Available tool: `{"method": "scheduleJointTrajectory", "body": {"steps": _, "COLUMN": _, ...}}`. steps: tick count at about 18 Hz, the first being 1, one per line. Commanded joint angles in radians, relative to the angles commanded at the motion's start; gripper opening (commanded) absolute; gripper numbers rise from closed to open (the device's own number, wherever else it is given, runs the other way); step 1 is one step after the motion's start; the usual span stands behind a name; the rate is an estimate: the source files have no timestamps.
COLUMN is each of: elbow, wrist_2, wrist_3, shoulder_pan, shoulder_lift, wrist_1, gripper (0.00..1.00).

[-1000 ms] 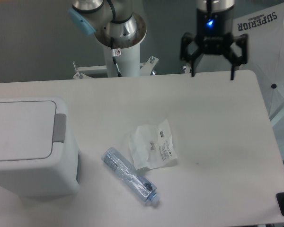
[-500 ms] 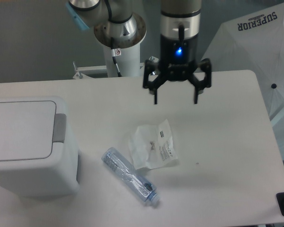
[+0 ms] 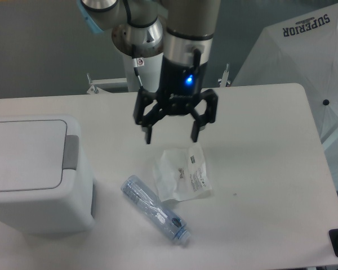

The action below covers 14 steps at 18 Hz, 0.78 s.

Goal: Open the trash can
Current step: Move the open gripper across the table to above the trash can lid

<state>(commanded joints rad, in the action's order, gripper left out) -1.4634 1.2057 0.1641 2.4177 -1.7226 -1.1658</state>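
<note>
The trash can (image 3: pixel 34 171) is a large boxy white bin at the left of the table. Its flat lid is shut and its grey push tab (image 3: pixel 71 152) sits on the lid's right edge. My gripper (image 3: pixel 171 136) hangs open and empty above the table's middle, fingers pointing down, well to the right of the bin and high above the crumpled bag. It touches nothing.
A crumpled clear plastic bag (image 3: pixel 181 173) with a printed label lies at the table's centre. A clear plastic bottle (image 3: pixel 155 210) lies on its side in front of it. A white umbrella (image 3: pixel 304 50) stands at the far right. The arm's base (image 3: pixel 143 56) stands behind the table.
My gripper has moved left and toward the front, from the table's far right edge to above the crumpled bag. It stays open. The bin, bag and bottle have not moved.
</note>
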Motion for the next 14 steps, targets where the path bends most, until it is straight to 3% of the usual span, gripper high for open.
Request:
{"method": "scheduleJointTrajectory", "body": {"steps": 6, "elbow": -0.011, "wrist_2": 0.005, "wrist_3": -0.037, "shoulder_pan": -0.066, "shoulder_lift": -0.009, "wrist_1": 0.0, "gripper": 1.0}}
{"method": "scheduleJointTrajectory", "body": {"steps": 14, "elbow": -0.021, "wrist_2": 0.002, "wrist_3": -0.038, "shoulder_pan": -0.098, "shoulder_lift": -0.015, "wrist_1": 0.0, "gripper": 1.0}}
